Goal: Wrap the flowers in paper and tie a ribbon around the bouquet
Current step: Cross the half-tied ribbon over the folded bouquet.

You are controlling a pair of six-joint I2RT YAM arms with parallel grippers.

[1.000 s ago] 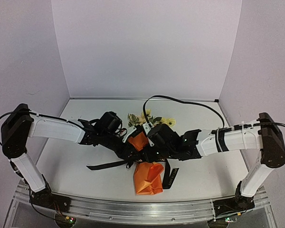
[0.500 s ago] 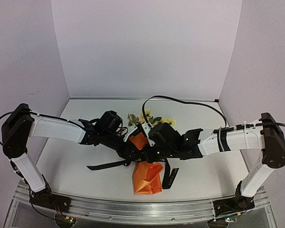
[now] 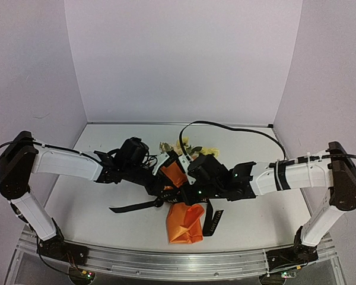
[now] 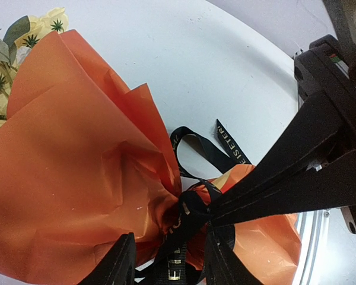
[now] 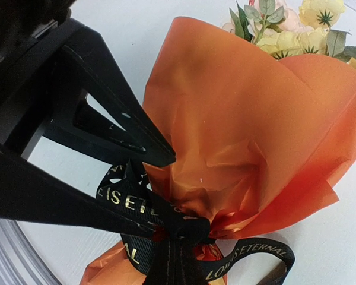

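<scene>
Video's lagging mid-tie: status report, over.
Left gripper open, straddling the ribbon. Right gripper shut on the ribbon at the knot. Bouquet wrapped. Grippers crowd each other at the knot.

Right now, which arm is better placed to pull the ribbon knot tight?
Right, probably. The right gripper is shut on the ribbon at the knot, while the left gripper stands open around a loose part.

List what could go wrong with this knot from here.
1. The right tool pinches the ribbon at the knot, tight against the crumpled paper; a hard pull might tear it.
2. The left tool straddles the ribbon with its fingers apart, so that strand may slip and leave the knot loose.
3. Both tools work tip to tip and could collide.
</scene>
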